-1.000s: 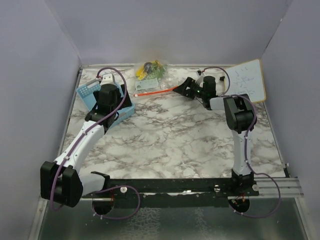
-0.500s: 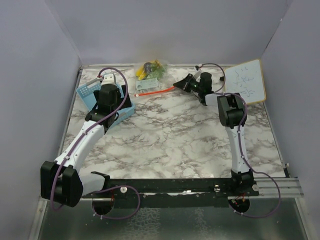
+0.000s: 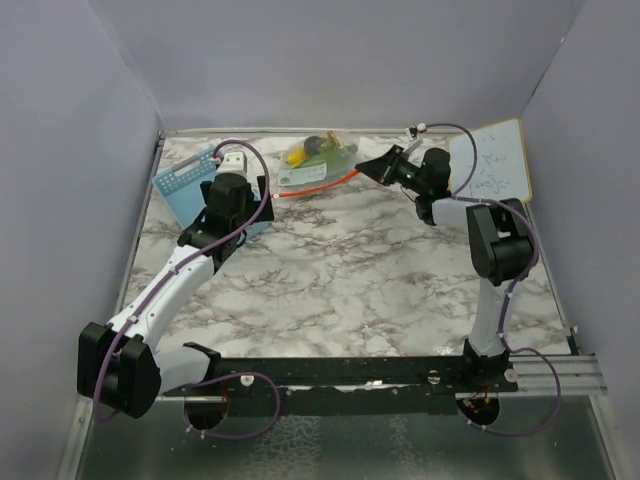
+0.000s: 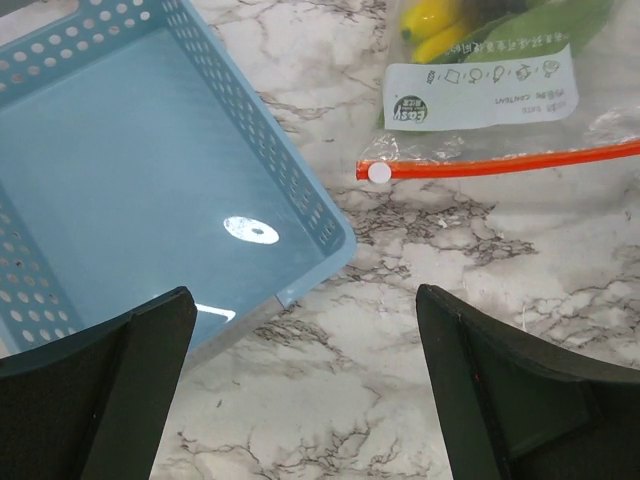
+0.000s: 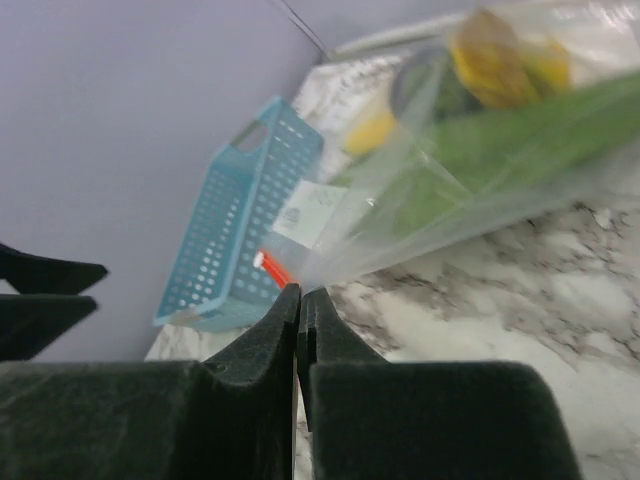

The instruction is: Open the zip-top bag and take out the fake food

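Marbled tabletop (image 3: 340, 300) runs from the arm bases at the near edge to the work at the far edge. Up the left side, the left gripper (image 4: 305, 300) hangs over the far-left part of the table. Its fingers are spread wide with nothing between them, above a corner of the light-blue basket (image 4: 300, 200). Just beyond, along the middle of the far edge, is the zip-top bag (image 3: 322, 165), its orange-red zip strip (image 4: 500, 165) on the side facing the arms. The right gripper (image 5: 300, 295) has its jaws pressed together on the clear film at the bag's right end. Whether it holds the strip's end or the film just beside it, I cannot tell.

Little of the task looks done. The strip reads as one unbroken line, so I judge the bag not yet opened. The fake food is all inside, including a yellow piece (image 4: 430, 20) and a green leafy piece (image 5: 520, 130). Parting the zip and taking the pieces out are both left to do.

The left wrist view shows most clearly the strip's left end with its white dot (image 4: 378, 172) and the printed label (image 4: 480, 90). Only the right wrist view shows the pinch itself and the film drawn taut from it — apparently lifted off the marble. Only the overhead view places both arms and the whiteboard (image 3: 495, 165) at the far-right corner.
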Tool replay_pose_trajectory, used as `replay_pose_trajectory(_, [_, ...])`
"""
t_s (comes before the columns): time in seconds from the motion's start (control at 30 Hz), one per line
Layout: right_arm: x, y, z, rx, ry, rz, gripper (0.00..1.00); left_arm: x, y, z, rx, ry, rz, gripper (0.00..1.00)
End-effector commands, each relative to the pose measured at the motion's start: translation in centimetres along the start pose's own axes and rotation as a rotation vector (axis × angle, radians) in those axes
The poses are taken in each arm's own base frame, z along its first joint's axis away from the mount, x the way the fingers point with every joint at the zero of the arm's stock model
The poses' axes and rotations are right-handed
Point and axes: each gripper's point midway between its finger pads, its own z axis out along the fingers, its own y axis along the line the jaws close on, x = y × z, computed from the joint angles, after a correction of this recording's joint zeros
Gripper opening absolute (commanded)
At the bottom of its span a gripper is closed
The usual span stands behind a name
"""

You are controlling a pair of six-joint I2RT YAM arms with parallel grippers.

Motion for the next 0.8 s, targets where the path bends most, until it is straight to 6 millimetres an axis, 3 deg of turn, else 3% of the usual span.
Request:
replay_pose_trajectory(0.0, [-2.7, 6.2, -3.4, -0.072, -0.106, -0.123, 0.01, 0.2, -1.5, -1.0, 0.057, -0.034, 0.015, 0.95])
replay_pose_trajectory(0.17, [-2.1, 9.4, -7.6, -0.037, -0.146, -0.135, 0.01, 0.6, -3.9, -2.2, 0.148, -0.083, 0.013, 0.95])
replay_pose_trajectory(0.43, [-1.4, 13.9, -13.9, 0.019, -0.213, -0.167, 0.01, 0.1, -5.8, -3.0, 0.205, -0.118, 0.029, 0.94])
replay_pose_trajectory(0.57, [-1.0, 14.8, -15.3, 0.041, -0.21, -0.141, 0.01, 0.5, -7.4, -3.0, 0.256, -0.119, 0.049, 0.94])
replay_pose_trajectory(0.67, [-1.1, 14.7, -15.5, 0.062, -0.217, -0.12, 0.01, 1.2, -8.9, -3.0, 0.313, -0.132, 0.091, 0.85])
replay_pose_trajectory(0.77, [-1.5, 15.2, -15.2, 0.039, -0.222, -0.1, 0.01, 2.3, -9.7, -3.0, 0.345, -0.146, 0.105, 0.83])
